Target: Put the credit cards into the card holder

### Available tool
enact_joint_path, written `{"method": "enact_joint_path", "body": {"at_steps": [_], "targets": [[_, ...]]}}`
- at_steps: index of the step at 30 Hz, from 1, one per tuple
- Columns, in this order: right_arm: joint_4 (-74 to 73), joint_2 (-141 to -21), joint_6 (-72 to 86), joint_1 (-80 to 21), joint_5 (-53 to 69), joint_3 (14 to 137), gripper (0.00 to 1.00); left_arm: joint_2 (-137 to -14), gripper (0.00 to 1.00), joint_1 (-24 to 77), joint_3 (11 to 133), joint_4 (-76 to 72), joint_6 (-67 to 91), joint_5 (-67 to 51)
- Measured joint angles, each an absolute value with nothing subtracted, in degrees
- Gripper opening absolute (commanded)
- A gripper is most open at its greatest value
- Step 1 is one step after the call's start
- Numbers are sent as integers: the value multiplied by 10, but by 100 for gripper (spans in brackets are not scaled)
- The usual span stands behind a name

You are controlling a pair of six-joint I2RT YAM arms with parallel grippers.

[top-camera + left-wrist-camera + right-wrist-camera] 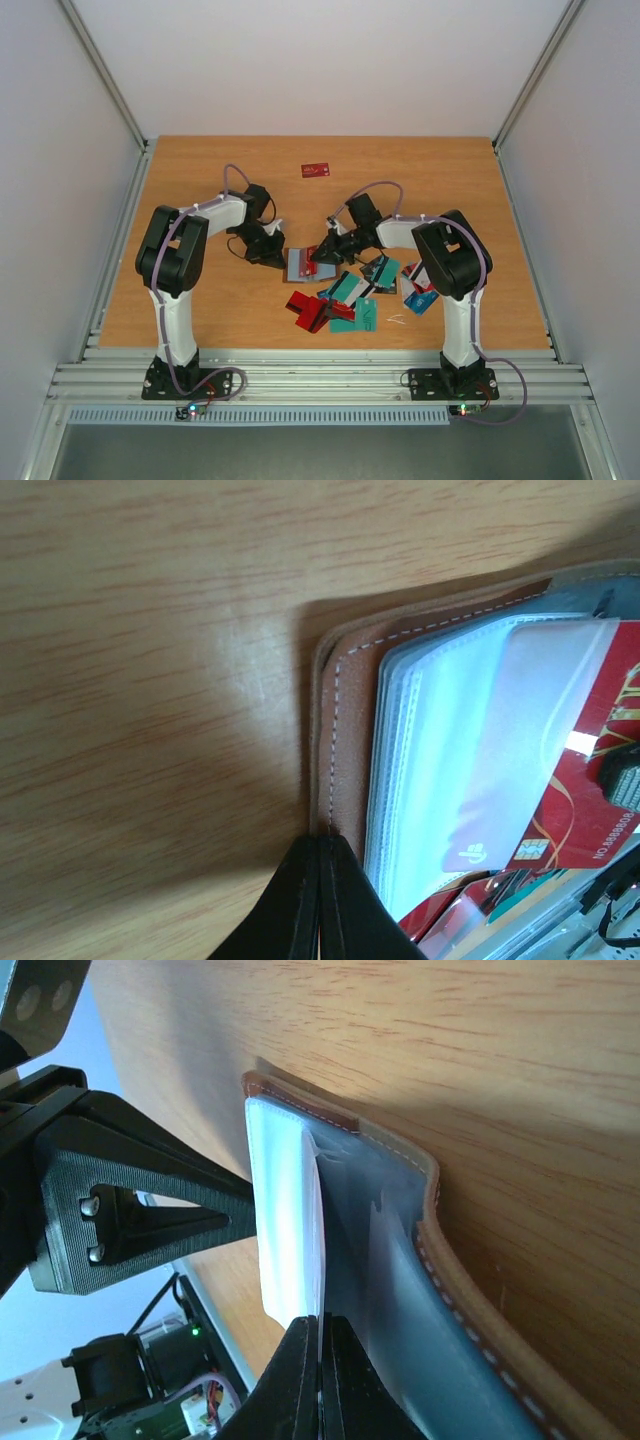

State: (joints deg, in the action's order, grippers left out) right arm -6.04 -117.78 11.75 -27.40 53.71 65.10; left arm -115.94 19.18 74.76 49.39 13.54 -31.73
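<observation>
Holder (298, 266) lies open mid-tabletop (200, 180), between the claws. Left claw (280, 262) clenched on its leather edge. Right claw (318, 258) pinched tight on a clear sleeve (290, 1220). Cards (345, 300) heaped just near-right of it. A lone red card (315, 170) sits far back.

bench (130, 680) of matt grained wood; card holder (345, 730) of stitched brown leather with glossy clear plastic sleeves (440, 760); fingers (290, 915) matt black plastic.

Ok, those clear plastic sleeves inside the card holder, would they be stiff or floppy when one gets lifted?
Probably floppy: the clear sleeve pinched in the right claw bows and creases. Likely light too, being thin and see-through over the red card. The card holder cover curls up, so it may flex rather than stay flat.
</observation>
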Motion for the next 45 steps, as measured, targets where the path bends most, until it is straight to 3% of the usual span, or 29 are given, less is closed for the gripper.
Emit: {"method": "enact_joint_path", "body": {"at_steps": [2, 18, 29, 45], "targets": [[-74, -1178, 117, -279, 527, 660, 2, -1159, 4, 192, 747, 492, 138, -318], [-323, -1178, 16, -307, 452, 768, 52, -1171, 4, 191, 741, 455, 163, -371], [-462, -1177, -27, -307, 383, 839, 54, -1173, 4, 192, 741, 447, 163, -379], [-513, -1215, -22, -368, 352, 903, 52, -1173, 4, 192, 741, 447, 166, -379]]}}
